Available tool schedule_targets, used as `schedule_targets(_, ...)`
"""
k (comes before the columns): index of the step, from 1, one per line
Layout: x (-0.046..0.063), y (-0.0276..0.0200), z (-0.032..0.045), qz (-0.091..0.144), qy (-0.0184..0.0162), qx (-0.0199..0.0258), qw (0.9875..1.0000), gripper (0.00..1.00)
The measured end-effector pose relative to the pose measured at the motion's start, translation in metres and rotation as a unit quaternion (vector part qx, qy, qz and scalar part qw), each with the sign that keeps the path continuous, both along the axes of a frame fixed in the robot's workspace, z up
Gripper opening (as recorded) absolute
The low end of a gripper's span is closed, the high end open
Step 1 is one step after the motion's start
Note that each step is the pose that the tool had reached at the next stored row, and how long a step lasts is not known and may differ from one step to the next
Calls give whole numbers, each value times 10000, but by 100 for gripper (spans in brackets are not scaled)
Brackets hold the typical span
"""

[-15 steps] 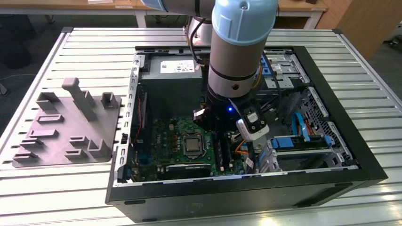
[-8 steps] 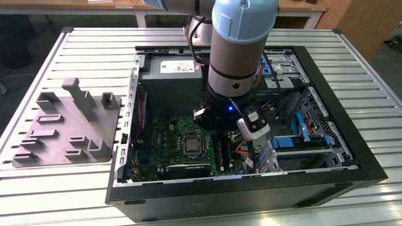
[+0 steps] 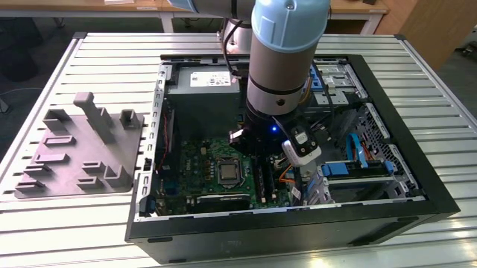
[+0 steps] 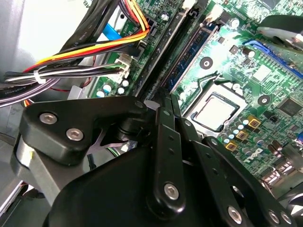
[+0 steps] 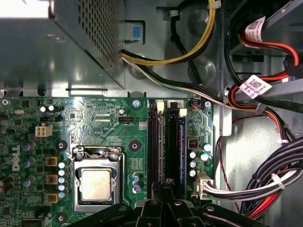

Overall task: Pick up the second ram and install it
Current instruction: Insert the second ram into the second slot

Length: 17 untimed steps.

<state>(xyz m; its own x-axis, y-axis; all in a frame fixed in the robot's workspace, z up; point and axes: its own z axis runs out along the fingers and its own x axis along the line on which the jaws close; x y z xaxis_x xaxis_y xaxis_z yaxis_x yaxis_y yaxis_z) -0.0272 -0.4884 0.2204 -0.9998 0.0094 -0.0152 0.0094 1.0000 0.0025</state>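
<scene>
While your fingers [image 5: 163,201] look pinched together over the ram slots [image 5: 166,146], any tilt could jam the module or snag the cable bundle [image 5: 265,182] beside them.

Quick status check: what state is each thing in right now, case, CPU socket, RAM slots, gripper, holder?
Case: on its side, panel off, interior exposed.
CPU socket: latched, chip seated, no cooler on it.
RAM slots: gripper right over them; which are filled, unclear.
Gripper: down inside the case, fingers together.
Holder: beside the case on the exterior view's left, nothing in it.
</scene>
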Motion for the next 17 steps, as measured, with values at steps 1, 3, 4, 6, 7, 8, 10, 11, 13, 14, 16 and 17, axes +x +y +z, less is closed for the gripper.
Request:
schedule_targets(1,0,0,-4,2,0,1,10000,11)
schedule_targets(3,0,0,-9,4,0,0,10000,11)
schedule_targets(4,0,0,-10,4,0,0,10000,11)
schedule_targets(6,0,0,-10,5,0,1,10000,11)
schedule_targets(7,0,0,-10,5,0,1,10000,11)
schedule_targets(8,0,0,-10,5,0,2,10000,11)
schedule_targets(10,0,0,-10,5,0,3,10000,11)
schedule_targets(11,0,0,-10,5,-1,3,10000,11)
schedule_targets(13,0,0,-10,5,0,4,10000,11)
schedule_targets(14,0,0,-10,5,0,4,10000,11)
schedule_targets(16,0,0,-10,5,0,4,10000,11)
schedule_targets(17,0,0,-10,5,0,5,10000,11)
